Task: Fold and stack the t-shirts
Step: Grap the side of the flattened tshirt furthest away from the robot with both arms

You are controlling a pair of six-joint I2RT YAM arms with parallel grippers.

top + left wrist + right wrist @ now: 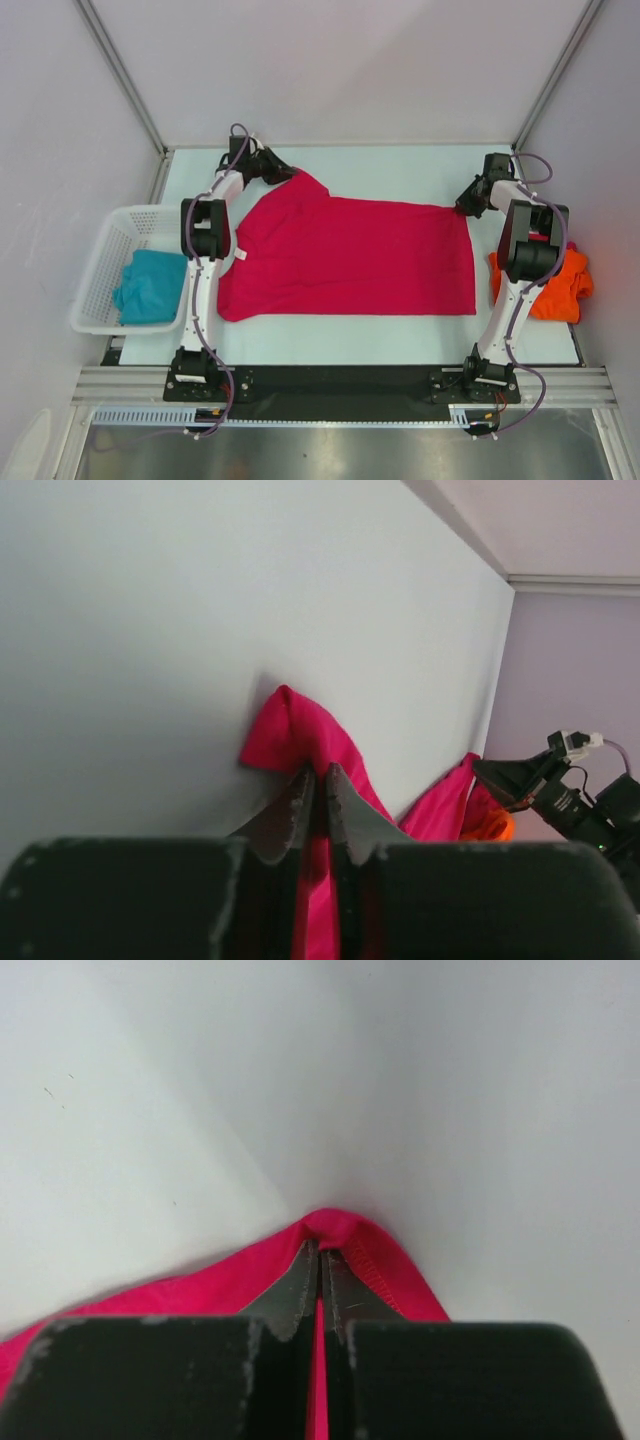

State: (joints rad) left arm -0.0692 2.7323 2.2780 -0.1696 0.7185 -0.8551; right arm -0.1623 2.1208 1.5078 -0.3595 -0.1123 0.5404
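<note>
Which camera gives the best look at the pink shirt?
The top external view: the whole crimson-pink shirt lies spread on the table. The wrist views show only the corners pinched by the left hand and right hand.

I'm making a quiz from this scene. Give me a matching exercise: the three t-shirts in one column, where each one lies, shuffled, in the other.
1. crimson-pink t-shirt
2. orange t-shirt
3. teal t-shirt

A. in the white basket
B. spread on the table, pinched by the left gripper and the right gripper
C. bunched at the table's right edge

Pairs: 1-B, 2-C, 3-A
</note>
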